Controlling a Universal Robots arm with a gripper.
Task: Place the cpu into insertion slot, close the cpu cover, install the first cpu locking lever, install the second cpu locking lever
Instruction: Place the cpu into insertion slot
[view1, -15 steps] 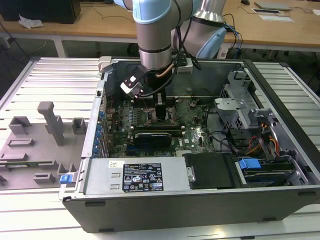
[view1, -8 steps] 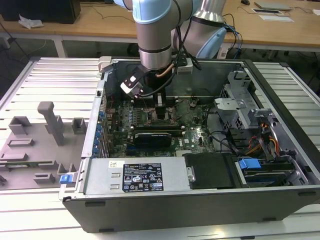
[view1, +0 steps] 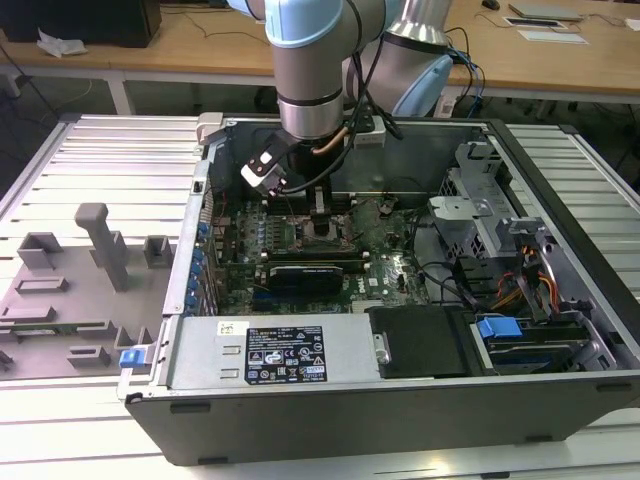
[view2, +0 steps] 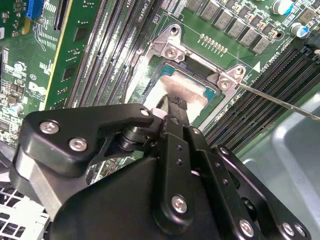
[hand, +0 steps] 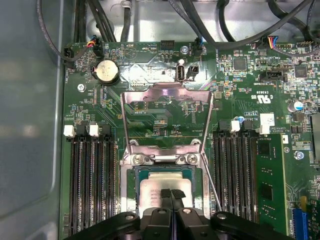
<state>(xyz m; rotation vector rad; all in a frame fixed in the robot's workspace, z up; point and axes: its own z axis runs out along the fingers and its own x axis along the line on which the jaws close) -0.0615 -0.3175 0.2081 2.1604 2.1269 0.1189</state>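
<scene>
Over the socket (hand: 126, 184), the pincer (hand: 172, 196) is closed, its fingertips together with nothing between them, right at the top of the cpu (hand: 150, 186), which lies flat in the socket. Beyond it, the cpu cover (hand: 167, 89) stands swung open above the green board (hand: 240, 90). A thin lever (hand: 211, 187) runs beside the socket.

The motherboard (hand: 240, 100) is green, the cpu (hand: 160, 183) silvery-grey, the cpu cover (hand: 165, 89) brownish-silver, the gripper (hand: 171, 193) black, the memory slots (hand: 92, 180) black with white clips (hand: 69, 131).
</scene>
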